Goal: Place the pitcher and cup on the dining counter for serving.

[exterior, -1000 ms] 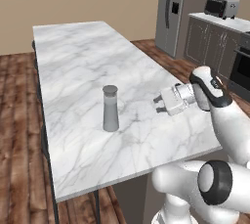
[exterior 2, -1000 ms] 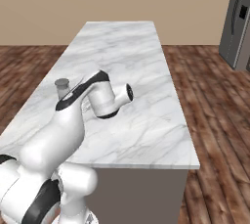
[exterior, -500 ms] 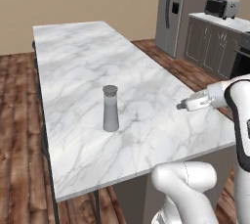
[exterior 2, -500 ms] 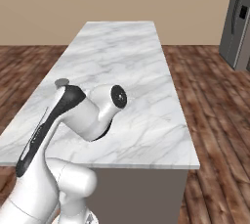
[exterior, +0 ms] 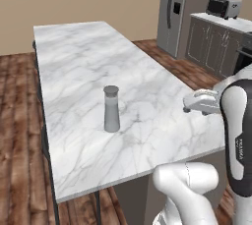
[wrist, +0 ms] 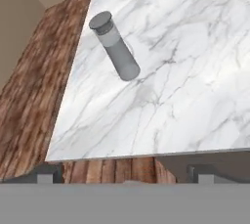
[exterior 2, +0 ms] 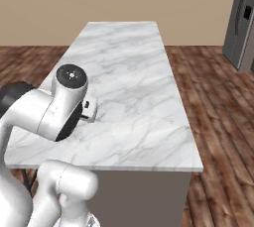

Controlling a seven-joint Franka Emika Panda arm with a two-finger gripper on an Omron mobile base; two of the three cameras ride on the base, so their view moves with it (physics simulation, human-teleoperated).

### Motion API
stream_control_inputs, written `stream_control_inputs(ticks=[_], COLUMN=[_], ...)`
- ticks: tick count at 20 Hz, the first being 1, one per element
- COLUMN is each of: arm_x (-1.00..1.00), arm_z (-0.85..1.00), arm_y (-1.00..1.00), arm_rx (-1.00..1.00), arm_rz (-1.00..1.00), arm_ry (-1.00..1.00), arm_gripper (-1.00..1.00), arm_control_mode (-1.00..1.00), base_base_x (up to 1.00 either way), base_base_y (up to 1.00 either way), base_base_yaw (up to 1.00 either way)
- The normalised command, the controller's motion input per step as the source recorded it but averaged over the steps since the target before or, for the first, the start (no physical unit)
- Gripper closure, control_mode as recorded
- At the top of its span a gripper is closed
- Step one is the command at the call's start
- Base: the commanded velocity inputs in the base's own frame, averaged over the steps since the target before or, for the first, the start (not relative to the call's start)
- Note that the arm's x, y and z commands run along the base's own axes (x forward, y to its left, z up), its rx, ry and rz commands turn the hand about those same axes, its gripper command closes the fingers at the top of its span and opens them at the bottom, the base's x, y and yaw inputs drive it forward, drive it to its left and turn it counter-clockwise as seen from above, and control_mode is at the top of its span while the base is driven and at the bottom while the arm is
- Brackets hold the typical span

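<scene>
Pitcher, the tall grey translucent cylinder (exterior: 111, 109), stands upright mid-frame on your white marble-veined dining counter (exterior: 78, 52). Your gripper (exterior: 187, 105) has pulled away right, fingers apart and empty; fetch the cup next.

The pitcher (wrist: 114, 47) stands upright on the dining counter (wrist: 195, 71), well ahead of the gripper (wrist: 126, 173) and slightly left (fingertips wide apart, nothing between them), near the counter's left edge.

Even bright light; soft shadows; sharp
</scene>
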Motion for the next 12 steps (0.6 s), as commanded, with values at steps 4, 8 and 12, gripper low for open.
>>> stream_control_inputs(ticks=[4,8,12], arm_x=[0.0,0.06,0.0], arm_z=[0.06,0.0,0.0], arm_y=[0.11,0.0,0.0], arm_rx=[-0.21,0.0,0.0], arm_rz=[-0.23,-0.02,0.0], arm_ry=[0.19,0.0,0.0], arm_gripper=[-1.0,-1.0,-1.0], arm_control_mode=[-1.0,-1.0,1.0], base_base_x=[0.0,0.0,-0.15], base_base_y=[0.0,0.0,-0.06], base_base_yaw=[0.0,0.0,-0.06])
